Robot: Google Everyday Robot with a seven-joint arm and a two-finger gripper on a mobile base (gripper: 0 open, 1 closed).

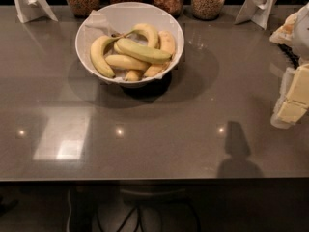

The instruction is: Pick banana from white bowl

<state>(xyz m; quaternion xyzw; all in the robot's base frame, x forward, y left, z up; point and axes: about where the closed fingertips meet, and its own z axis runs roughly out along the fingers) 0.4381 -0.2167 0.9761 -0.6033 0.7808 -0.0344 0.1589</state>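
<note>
hanging at right edge, gripper (293,103), state unclear; banana (143,51) tops white bowl (126,14), well apart.

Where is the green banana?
Camera view, upper left: the green banana lies atop yellow bananas in the white bowl; the end effector is at the right edge.

The banana (143,51) is greenish-yellow, greener than the yellow bananas (101,57) beside it in the plain white bowl (123,14). The tabletop (154,129) is glossy grey-brown. The tool (293,103) at its right edge is cream and white.
</note>
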